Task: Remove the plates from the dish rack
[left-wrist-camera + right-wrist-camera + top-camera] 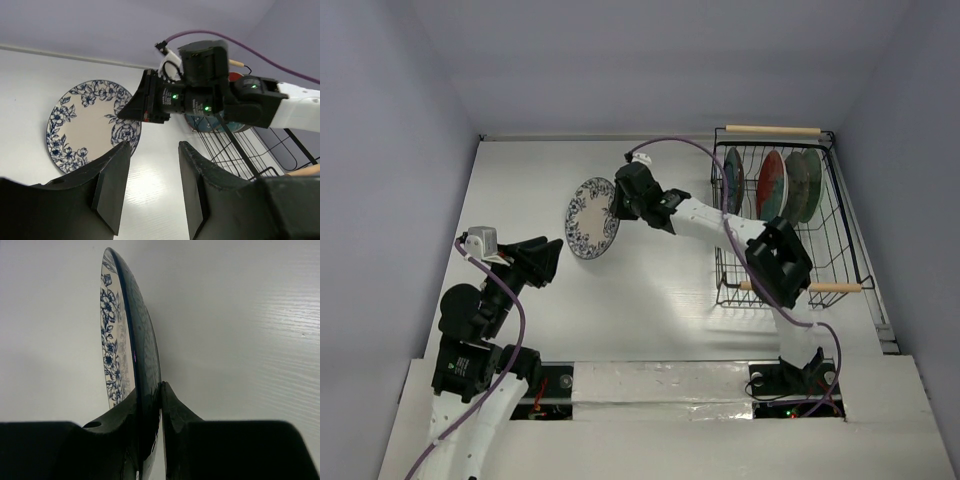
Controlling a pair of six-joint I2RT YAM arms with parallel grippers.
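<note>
My right gripper (617,205) is shut on the rim of the white-blue floral plate (590,219) and holds it on edge over the table's middle, left of the dish rack (806,252). In the right wrist view the fingers (172,410) pinch the plate's rim (134,345). The rack holds a dark teal plate (733,180), a red-and-teal plate (772,185) and a grey-brown one (802,186), all upright; another behind is mostly hidden. My left gripper (550,260) is open and empty, below-left of the floral plate, which faces it (90,127).
The rack is a black wire basket with wooden handles at its far (772,129) and near (836,287) edges, against the right wall. Purple cables loop over both arms. The table's left edge runs close to my left arm.
</note>
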